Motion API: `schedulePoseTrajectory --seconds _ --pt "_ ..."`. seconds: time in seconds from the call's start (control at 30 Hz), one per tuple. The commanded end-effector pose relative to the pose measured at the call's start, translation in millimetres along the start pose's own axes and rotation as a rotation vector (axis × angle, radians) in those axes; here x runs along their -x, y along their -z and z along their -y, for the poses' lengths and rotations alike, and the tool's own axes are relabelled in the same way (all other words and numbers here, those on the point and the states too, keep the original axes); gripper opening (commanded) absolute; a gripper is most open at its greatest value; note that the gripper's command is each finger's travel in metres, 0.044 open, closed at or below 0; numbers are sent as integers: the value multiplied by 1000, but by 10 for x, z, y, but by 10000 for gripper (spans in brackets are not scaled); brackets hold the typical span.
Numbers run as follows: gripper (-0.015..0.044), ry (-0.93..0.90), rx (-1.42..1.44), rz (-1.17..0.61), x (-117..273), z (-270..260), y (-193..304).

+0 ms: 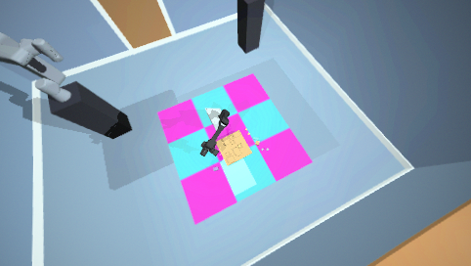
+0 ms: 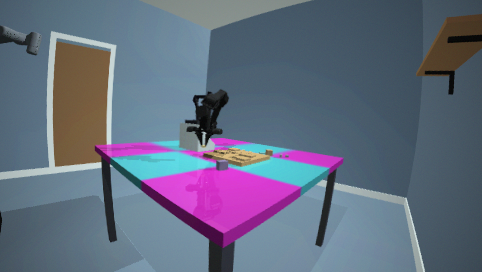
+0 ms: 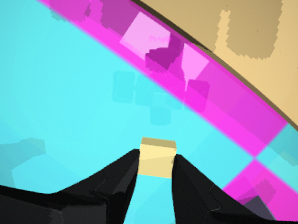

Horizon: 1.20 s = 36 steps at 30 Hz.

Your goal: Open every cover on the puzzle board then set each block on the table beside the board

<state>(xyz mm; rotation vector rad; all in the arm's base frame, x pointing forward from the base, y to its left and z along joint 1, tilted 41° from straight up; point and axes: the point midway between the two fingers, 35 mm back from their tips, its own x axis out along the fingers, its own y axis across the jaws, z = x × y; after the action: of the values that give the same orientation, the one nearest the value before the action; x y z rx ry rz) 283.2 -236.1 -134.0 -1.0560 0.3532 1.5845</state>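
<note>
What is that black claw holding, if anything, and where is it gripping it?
The gripper holds a small pale-yellow block, pinched between its fingertips by two opposite sides.

Table top (image 1: 205, 198) (image 2: 215, 195) (image 3: 60, 100) in checkered magenta and cyan; board (image 1: 234, 148) (image 2: 245, 157) (image 3: 260, 65) plain tan; tool (image 1: 209, 148) (image 2: 204, 137) (image 3: 156, 157) black; block (image 3: 157, 161) pale yellow.

Bright light, jagged-edged shadows, pale glare on the glossy tabletop (image 1: 210, 198) (image 2: 220, 200) (image 3: 75, 95), slight softness.
</note>
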Motion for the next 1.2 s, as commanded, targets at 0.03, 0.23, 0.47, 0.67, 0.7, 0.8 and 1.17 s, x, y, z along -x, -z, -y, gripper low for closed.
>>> schedulePoseTrajectory --seconds 0.03,0.23,0.47,0.67,0.7,0.8,1.17 --pt "80 4 -6 3 -92 6 -2" --pt "80 4 -6 4 -191 9 1" --pt "80 4 -5 4 -307 11 0" --pt "80 5 -5 4 -405 11 -4" --pt "80 5 -5 4 -421 11 -5" --pt "80 5 -5 5 -470 11 -8" --pt "80 6 -5 6 -648 7 -26"
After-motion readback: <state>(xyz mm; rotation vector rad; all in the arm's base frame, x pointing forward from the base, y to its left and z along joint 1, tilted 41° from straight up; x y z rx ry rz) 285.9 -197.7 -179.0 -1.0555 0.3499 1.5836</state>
